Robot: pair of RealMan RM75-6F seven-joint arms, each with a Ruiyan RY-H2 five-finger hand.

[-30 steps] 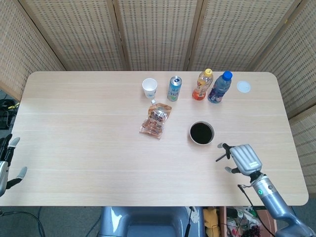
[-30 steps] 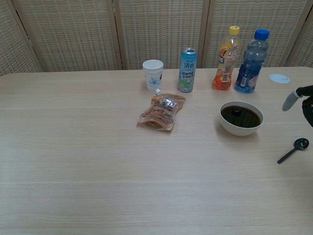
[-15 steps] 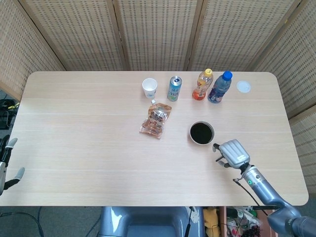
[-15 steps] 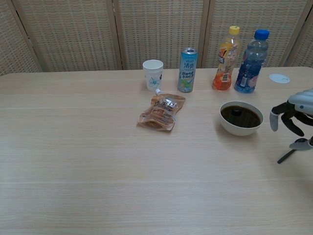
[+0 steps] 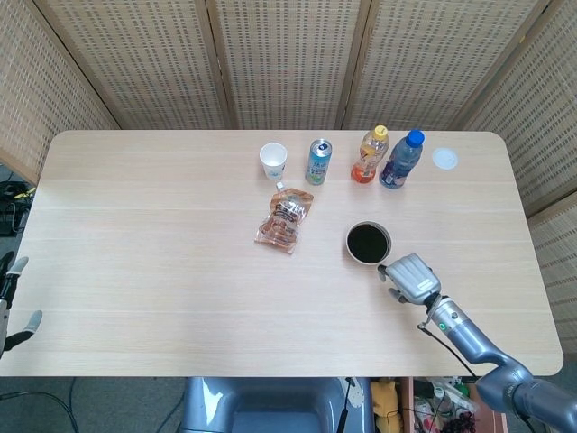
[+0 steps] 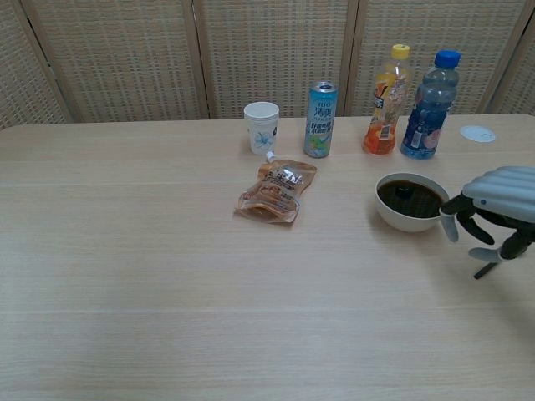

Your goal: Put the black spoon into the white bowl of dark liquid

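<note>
Backdrop: woven rattan screens stand behind a pale wooden table [image 5: 162,271] in both views.
Head view, row at upper centre: white paper cup [image 5: 273,161], light blue can [image 5: 318,161], orange drink bottle [image 5: 370,154], blue-capped water bottle [image 5: 401,160], small white lid [image 5: 444,159] to their right.
Head view, centre: brown snack pouch [image 5: 285,220] lies flat below the cup.
Head view, white bowl [image 5: 369,244]: right of centre, filled with dark liquid.
Head view, right hand [image 5: 410,277]: lower right, back upward, just beside the bowl's lower right rim; what lies beneath it is hidden.
Head view, left hand [image 5: 11,302]: at the far left edge, off the table, fingers apart, holding nothing.
Chest view, bowl: right of centre, a small dark spot on the liquid.
Chest view, right hand: at the right edge, fingers curled downward; whether they grip anything cannot be told.
Chest view, black spoon [image 6: 485,271]: only a short piece of handle shows on the table under the hand, right of the bowl.
</note>
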